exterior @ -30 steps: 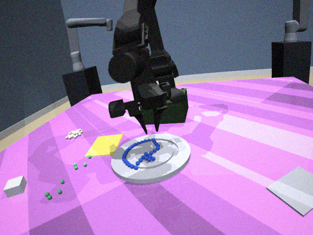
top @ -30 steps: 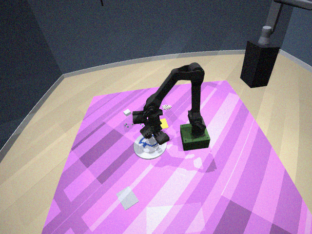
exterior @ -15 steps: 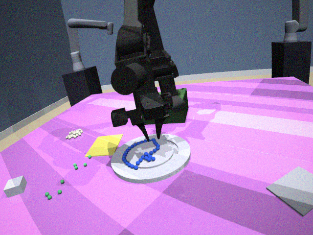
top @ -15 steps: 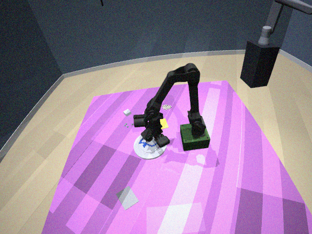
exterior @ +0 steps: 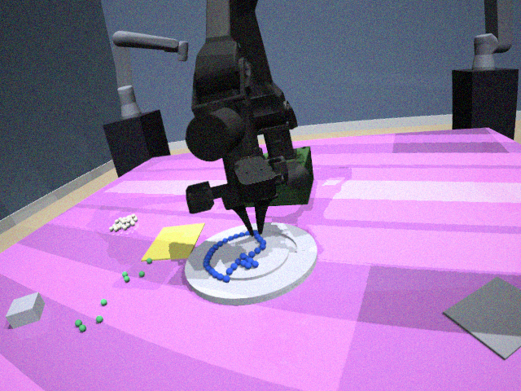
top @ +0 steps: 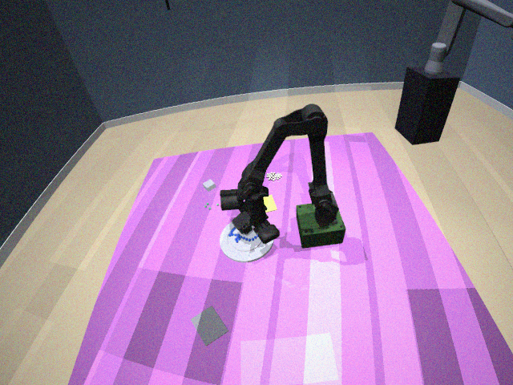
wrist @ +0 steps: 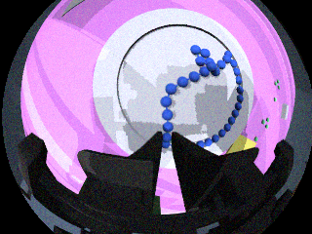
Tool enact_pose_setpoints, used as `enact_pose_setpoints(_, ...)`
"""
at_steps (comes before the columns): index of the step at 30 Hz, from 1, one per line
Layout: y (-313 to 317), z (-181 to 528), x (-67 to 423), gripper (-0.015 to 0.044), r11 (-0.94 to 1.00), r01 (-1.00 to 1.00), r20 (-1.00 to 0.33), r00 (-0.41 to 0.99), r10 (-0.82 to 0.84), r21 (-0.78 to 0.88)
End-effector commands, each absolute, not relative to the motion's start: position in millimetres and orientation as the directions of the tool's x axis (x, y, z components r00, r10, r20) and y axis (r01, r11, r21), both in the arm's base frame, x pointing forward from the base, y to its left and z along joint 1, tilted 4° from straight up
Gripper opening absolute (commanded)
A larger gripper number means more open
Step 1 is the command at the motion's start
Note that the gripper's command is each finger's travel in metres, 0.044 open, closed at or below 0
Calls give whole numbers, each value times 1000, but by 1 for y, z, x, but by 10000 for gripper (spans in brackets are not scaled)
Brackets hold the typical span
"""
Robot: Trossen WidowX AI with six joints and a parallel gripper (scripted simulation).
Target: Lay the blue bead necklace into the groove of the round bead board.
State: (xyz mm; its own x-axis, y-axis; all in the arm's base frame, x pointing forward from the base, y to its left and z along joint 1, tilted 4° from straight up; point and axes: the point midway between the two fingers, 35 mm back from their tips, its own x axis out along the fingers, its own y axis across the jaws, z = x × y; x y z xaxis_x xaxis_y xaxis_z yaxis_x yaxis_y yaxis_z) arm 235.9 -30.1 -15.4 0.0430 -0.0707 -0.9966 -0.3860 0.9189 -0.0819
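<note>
The round white bead board [top: 249,252] [exterior: 269,287] [wrist: 111,78] lies on the purple striped mat, with a circular groove [wrist: 124,58] in its top. The blue bead necklace [top: 245,239] [exterior: 214,272] [wrist: 168,100] lies on the board in an open loop, with a small clump of beads [exterior: 248,261] near the middle. My gripper [top: 250,231] [exterior: 254,231] [wrist: 167,136] points straight down at the board's far side. Its fingertips are pinched together on the end of the strand, right at the board's surface.
A yellow card [exterior: 177,242] [top: 270,203] lies just left of the board. A pile of white beads [exterior: 123,222], loose green beads [exterior: 101,303] and a grey cube [exterior: 25,309] lie further left. A grey tile [exterior: 492,315] lies at the right. The arm's green base [top: 321,232] stands behind the board.
</note>
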Motion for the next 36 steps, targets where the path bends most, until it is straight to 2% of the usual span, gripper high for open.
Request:
enact_pose_setpoints(1,-30,-15,236,0,919,-386,-996,44,-71,-83)
enact_pose_setpoints(36,-27,-10,230,0,918,-387,-997,37,-72,-81)
